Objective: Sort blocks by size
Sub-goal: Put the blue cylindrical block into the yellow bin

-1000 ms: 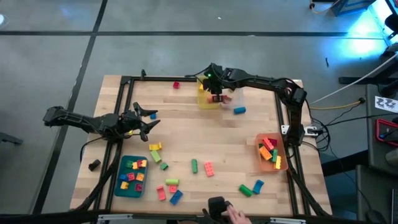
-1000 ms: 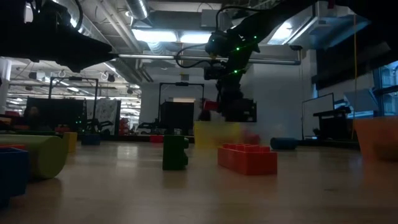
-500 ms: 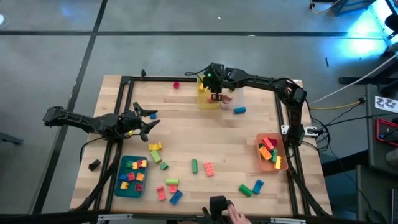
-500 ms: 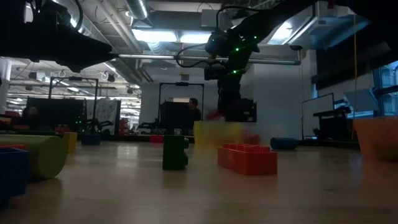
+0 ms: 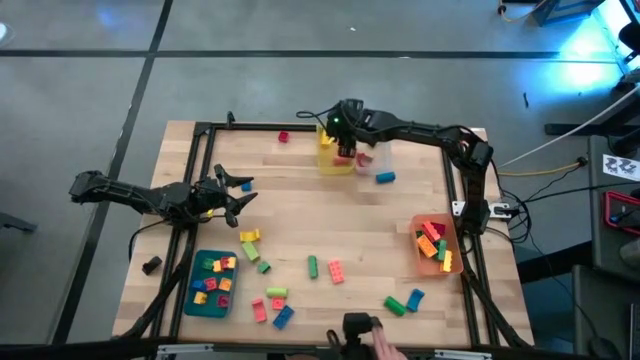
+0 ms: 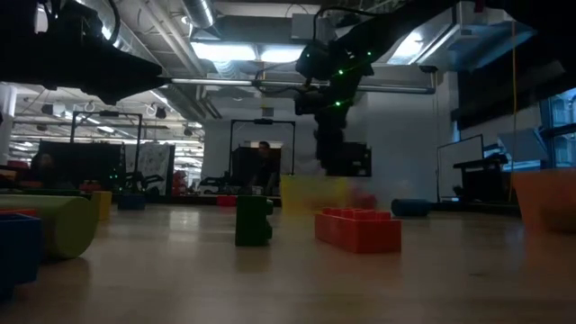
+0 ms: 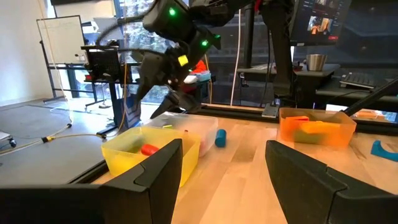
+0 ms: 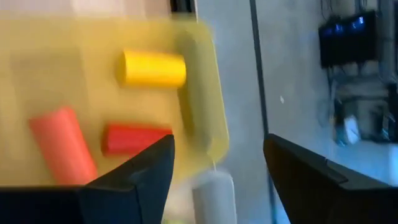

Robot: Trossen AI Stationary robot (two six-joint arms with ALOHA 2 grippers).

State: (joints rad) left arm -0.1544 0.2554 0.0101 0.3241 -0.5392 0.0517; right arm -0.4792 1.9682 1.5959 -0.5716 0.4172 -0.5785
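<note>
- The right gripper (image 5: 347,152) is hanging over the yellow bin (image 5: 331,160) at the far edge of the worktop (image 5: 320,225), just above its rim. In its wrist view the fingers are spread wide with nothing between them.
- Straight down past those fingers you can see inside the yellow bin: a yellow block (image 8: 153,68), a red block (image 8: 134,139) and a pinkish-orange block (image 8: 62,145), all lying loose on the bottom.
- There's a clear bin (image 5: 372,157) right next to the yellow one, and a blue block (image 5: 385,177) on the wood just beside it.
- The left gripper (image 5: 240,196) is parked over the left side of the worktop, well away from the action, jaws wide open and empty.
- The teal bin (image 5: 213,283) near the front left has a bunch of small blocks in it: red, yellow, green, orange.
- The orange bin (image 5: 436,245) on the right side holds longer blocks, mixed colours.
- Lots of blocks are scattered on the bare wood: a yellow one (image 5: 249,236) and a couple of green ones near the teal bin, a green block (image 5: 312,266) and a red-orange block (image 5: 336,271) around the middle, a blue-and-green pair (image 5: 405,302) front right, plus a few more front centre.
- One small red block (image 5: 284,137) sits alone by the far edge, left of the yellow bin.
- A person's hand (image 5: 380,345) shows at the front edge of the worktop.
</note>
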